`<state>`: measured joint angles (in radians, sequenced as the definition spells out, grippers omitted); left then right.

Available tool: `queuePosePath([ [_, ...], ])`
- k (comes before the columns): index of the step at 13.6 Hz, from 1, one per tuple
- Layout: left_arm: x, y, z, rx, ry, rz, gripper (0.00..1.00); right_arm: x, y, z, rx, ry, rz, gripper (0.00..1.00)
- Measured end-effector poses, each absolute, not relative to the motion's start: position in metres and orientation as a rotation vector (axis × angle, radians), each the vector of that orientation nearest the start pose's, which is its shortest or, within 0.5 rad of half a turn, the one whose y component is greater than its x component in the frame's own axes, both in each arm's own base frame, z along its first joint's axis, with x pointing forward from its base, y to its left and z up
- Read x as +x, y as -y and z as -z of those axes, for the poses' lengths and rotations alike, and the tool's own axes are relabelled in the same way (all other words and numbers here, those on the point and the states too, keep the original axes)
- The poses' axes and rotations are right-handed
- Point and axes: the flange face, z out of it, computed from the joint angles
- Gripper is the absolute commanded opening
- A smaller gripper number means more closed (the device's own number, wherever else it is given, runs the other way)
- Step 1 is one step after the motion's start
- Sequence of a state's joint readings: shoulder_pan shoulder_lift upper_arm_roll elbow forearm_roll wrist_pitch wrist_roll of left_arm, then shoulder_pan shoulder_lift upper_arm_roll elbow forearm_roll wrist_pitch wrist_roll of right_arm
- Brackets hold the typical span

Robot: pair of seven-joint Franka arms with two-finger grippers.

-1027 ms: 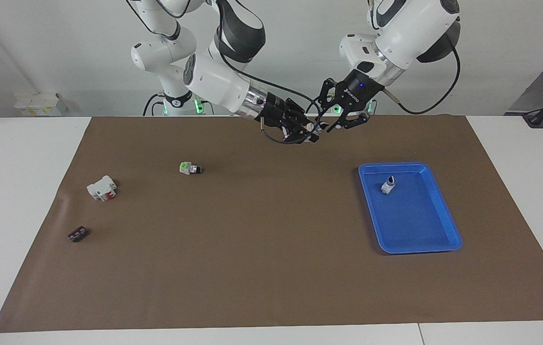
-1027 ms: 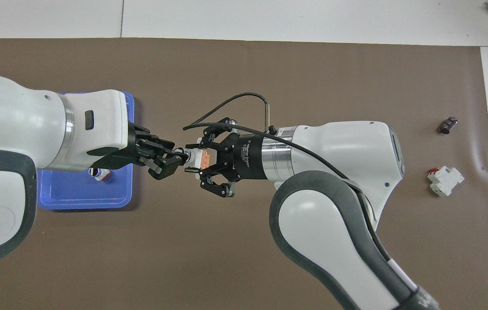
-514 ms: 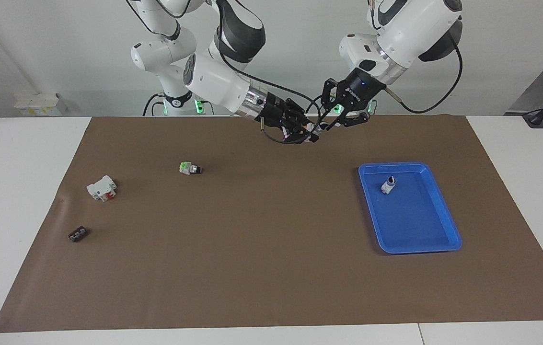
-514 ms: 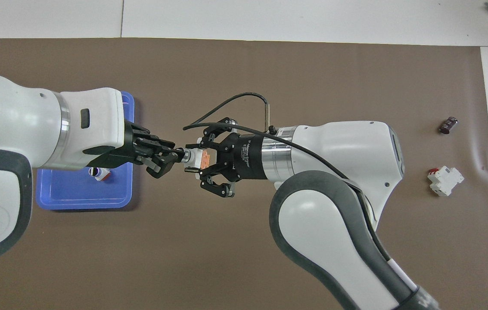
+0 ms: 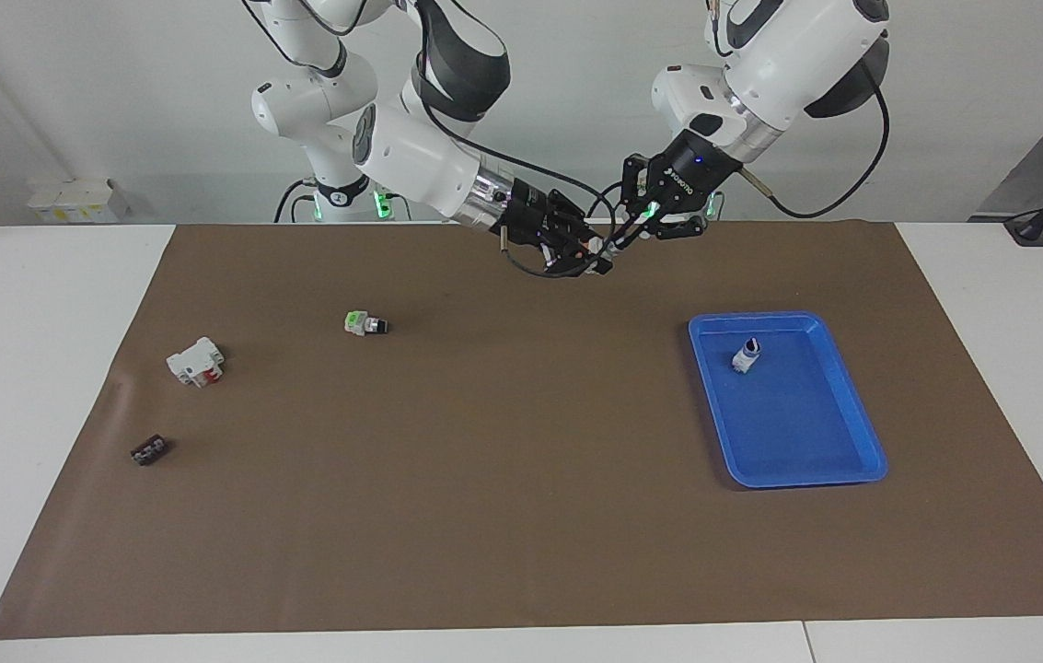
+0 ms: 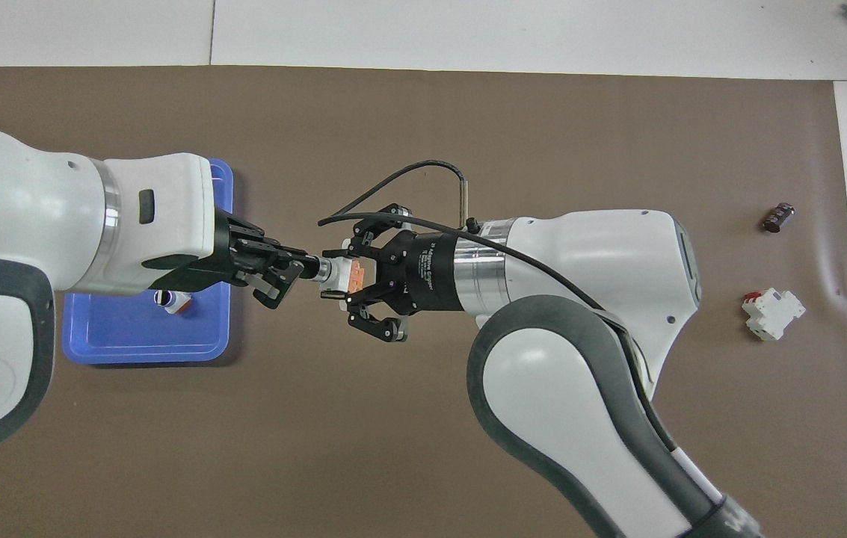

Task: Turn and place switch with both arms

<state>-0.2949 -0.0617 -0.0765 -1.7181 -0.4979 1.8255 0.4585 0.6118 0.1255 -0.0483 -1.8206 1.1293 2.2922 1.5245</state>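
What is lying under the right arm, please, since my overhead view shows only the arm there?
Observer: A green-faced switch lies on the mat there.
Operator: Is the orange-faced switch resting on the mat?
Observer: No; the right gripper and left gripper hold it up in the air over the mat.
Operator: What is the half-hidden piece in the tray?
Observer: A small white block with a dark top, standing upright.

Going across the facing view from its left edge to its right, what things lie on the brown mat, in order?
Small black part → white block with red parts → green-faced switch → blue tray with a small switch standing in it.
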Motion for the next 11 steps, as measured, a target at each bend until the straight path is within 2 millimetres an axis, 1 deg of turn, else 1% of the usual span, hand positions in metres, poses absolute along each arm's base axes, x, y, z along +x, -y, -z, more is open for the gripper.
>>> queuePosePath([
  [3, 0.5054, 0.2399, -0.6215, -3.367, -1.290, 0.335, 0.00, 0.5232, -0.3562, -0.5130, -1.579, -1.633, -0.826, 0.00],
  [5, 0.5050, 0.2396, -0.6210, -3.399, -1.223, 0.307, 0.00, 0.5227, -0.3567, -0.5125, -1.582, -1.633, -0.829, 0.00],
  [9, 0.5046, 0.2390, -0.6185, -3.490, -1.005, 0.232, 0.00, 0.5219, -0.3571, -0.5107, -1.587, -1.633, -0.835, 0.00],
  [11, 0.5043, 0.2390, -0.6174, -3.542, -0.846, 0.183, 0.00, 0.5216, -0.3571, -0.5098, -1.589, -1.633, -0.836, 0.00],
])
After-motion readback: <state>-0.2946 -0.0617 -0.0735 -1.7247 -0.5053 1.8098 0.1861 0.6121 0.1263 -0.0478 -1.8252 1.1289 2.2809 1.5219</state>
